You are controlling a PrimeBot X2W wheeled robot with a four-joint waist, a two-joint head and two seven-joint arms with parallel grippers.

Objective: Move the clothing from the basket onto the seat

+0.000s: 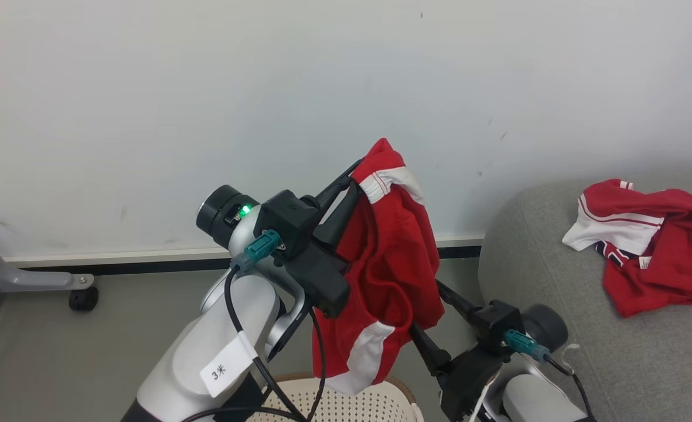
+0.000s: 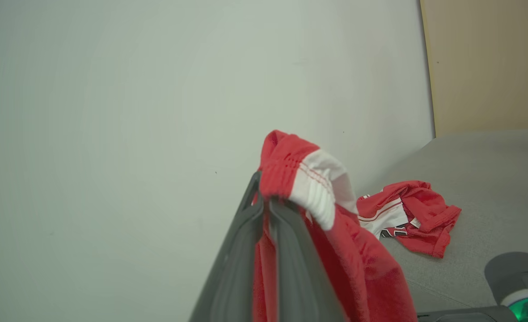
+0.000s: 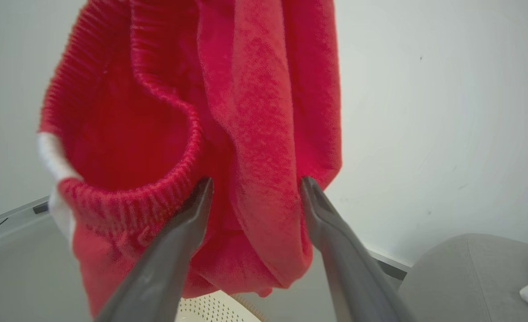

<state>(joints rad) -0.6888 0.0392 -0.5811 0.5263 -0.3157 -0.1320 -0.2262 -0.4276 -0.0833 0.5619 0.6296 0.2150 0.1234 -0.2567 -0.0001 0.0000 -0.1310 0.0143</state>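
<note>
At far left, a grey wheeled leg [image 1: 41, 280] stands on the floor by a white wall [image 1: 205, 88]. The robot's left gripper [image 1: 353, 176] is raised, its 2 fingers clamped together on the white-trimmed edge of a red garment [image 1: 392, 264], which hangs in the air down the front of the arm. Directly below it is the cream basket [image 1: 351, 405], at the bottom edge of the head view. To the right, the right gripper [image 3: 257, 180] reaches up at the garment's lower folds with its 2 fingers spread apart, a fold of fabric between them. At far right, the other red garment [image 1: 656, 246], with white trim and dark lettering, lies crumpled on the grey seat [image 1: 556, 351].
</note>
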